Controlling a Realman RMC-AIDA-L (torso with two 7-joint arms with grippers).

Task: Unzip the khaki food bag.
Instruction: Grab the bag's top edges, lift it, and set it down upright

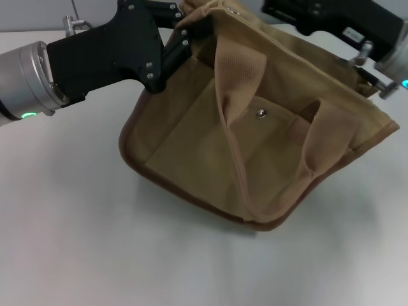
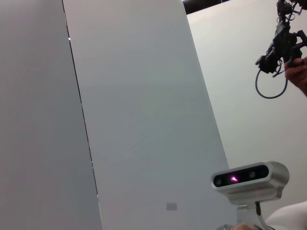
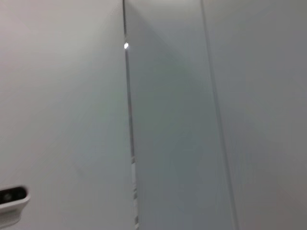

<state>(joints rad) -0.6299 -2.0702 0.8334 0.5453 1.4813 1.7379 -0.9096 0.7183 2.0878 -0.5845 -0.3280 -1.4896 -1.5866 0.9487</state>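
Observation:
The khaki food bag point(image 1: 191, 146) is a tan canvas tote with brown trim. It sits tilted on the white table, with its front pocket and silver snap point(image 1: 260, 113) facing me. One wide webbing handle point(image 1: 237, 70) hangs over the front. My left gripper point(image 1: 180, 37) is shut on the bag's top left corner. My right gripper point(image 1: 280, 11) is at the bag's top edge at the back right, its fingers out of the head view. The zipper is out of sight. The bag shows in neither wrist view.
The white table point(image 1: 76, 242) spreads in front and to the left of the bag. The left wrist view shows wall panels, a grey camera point(image 2: 249, 179) on a stand and a rig point(image 2: 280, 43) high up. The right wrist view shows wall panels and the edge of a camera.

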